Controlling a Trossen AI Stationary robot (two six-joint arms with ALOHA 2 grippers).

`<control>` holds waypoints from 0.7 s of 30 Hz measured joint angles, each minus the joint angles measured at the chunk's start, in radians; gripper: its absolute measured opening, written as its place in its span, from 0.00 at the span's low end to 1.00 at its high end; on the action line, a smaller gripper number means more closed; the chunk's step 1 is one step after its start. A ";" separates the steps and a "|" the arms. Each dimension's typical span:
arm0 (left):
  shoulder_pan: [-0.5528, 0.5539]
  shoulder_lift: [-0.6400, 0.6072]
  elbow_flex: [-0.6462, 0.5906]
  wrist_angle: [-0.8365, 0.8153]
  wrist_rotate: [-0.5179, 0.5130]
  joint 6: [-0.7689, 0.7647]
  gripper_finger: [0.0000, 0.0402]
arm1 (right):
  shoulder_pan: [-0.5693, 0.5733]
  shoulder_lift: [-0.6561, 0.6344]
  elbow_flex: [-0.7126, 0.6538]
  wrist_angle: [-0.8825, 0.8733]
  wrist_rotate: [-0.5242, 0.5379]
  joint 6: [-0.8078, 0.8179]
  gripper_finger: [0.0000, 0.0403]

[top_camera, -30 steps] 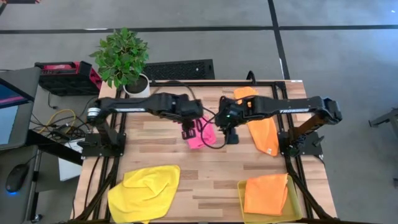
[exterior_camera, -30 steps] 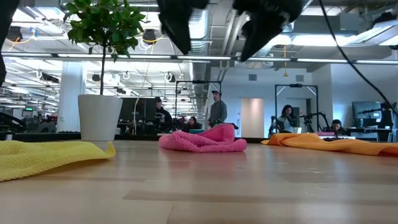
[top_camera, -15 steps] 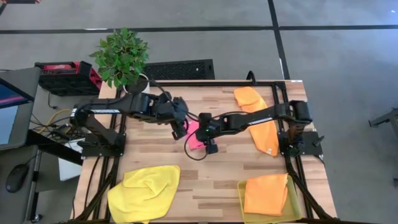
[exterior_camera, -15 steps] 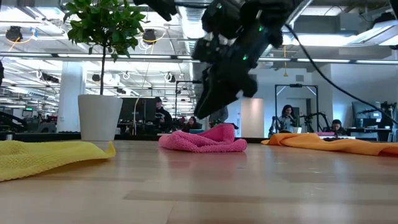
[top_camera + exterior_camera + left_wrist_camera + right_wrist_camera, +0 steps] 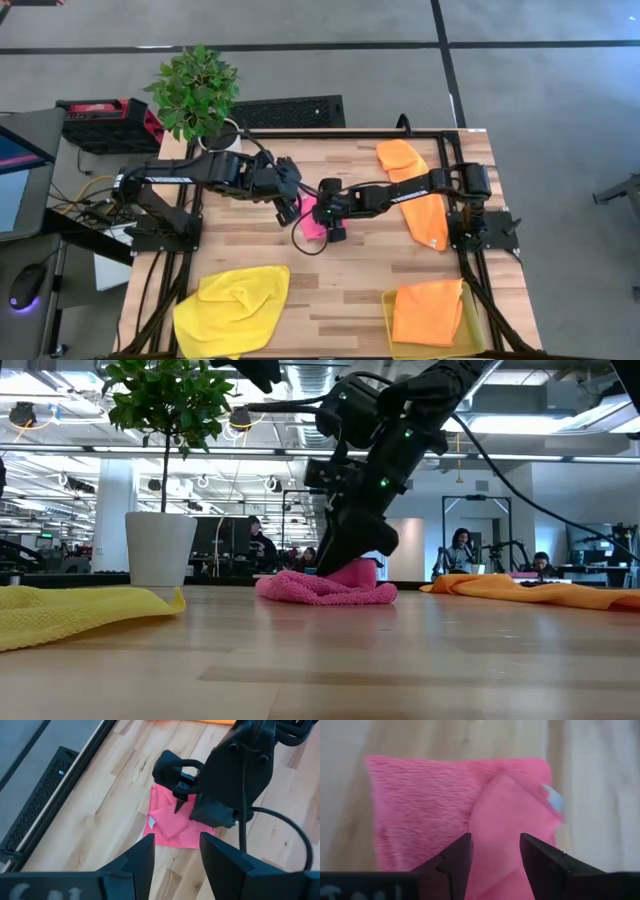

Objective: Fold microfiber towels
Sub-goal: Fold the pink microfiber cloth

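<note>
the fluffy, folded pink towel on the wooden bench is straddled by the released right gripper; the left gripper is also released.

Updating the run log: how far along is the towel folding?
Looks done: one orange towel lies folded in the yellow tray. In hand: the pink towel, partly folded, with the open right gripper low over it and the open left gripper hovering beside. Left: the yellow towel and the other orange towel, both loose.

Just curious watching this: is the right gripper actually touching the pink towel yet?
Cannot tell. In the low view the right gripper reaches the pink towel, but no view plainly shows contact or a gap.
</note>
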 joint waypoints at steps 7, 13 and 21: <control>-0.002 0.000 0.000 0.001 0.000 -0.016 0.37 | -0.017 -0.002 0.000 -0.028 0.045 0.002 0.46; -0.003 0.000 0.000 0.002 0.000 -0.022 0.37 | -0.020 -0.002 0.000 -0.051 -0.013 -0.005 0.45; -0.003 0.000 0.000 0.002 0.000 -0.023 0.37 | -0.025 -0.003 0.000 -0.083 -0.083 0.014 0.45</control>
